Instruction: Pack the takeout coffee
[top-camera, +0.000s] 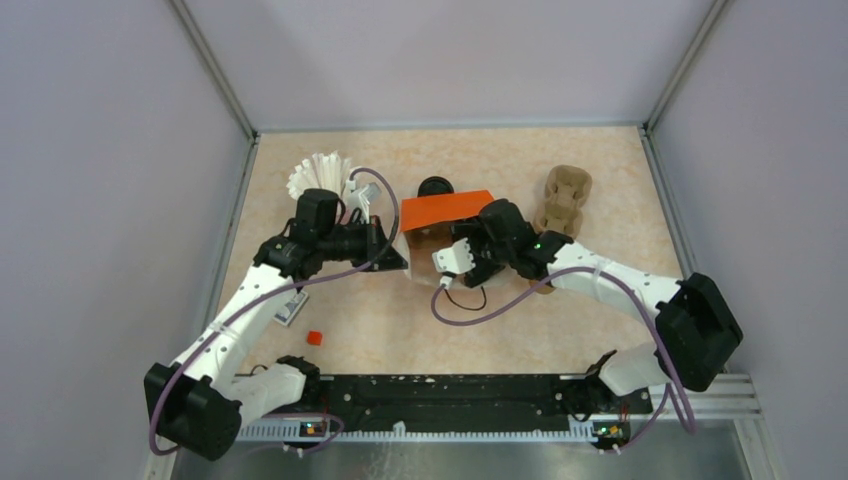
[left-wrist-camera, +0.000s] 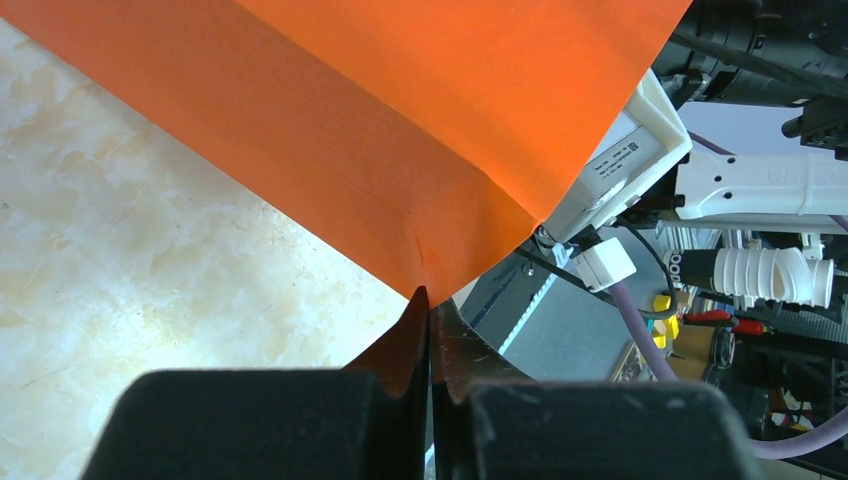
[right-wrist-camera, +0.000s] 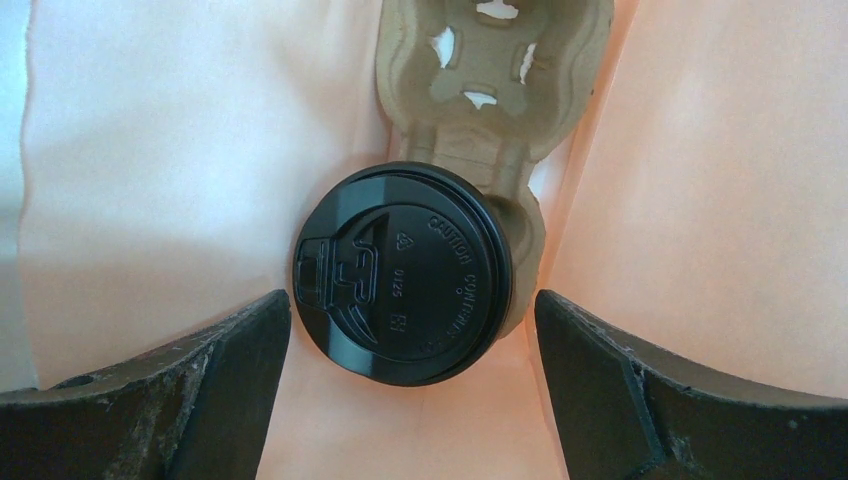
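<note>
Takeout coffee (right-wrist-camera: 400, 275) is seen dead ahead of the right claw (right-wrist-camera: 412, 305), between its two fingers. It is seated in one cell of a pulp cup carrier (right-wrist-camera: 490, 80) inside the orange bag (top-camera: 447, 208). Black lid (right-wrist-camera: 430, 230) is faced squarely to the wrist camera, so the cup's long axis is judged to run along the claw's own line of reach, not across it.

Right claw is spread wide, nothing clamped. One finger is seen just beside the lid rim, the other a little clear of it. Contact cannot be told, as the fingers sit nearer the camera than the lid. Bag walls are seen close on both sides of the carrier.

Left claw (left-wrist-camera: 430, 320) is pressed together on a corner fold of the bag, above the tabletop (left-wrist-camera: 150, 250). Right arm is the nearer one to the coffee; left is taken up with the bag.

Cup is judged as not yet grasped. Next move is judged a closing of the right claw's fingers.
</note>
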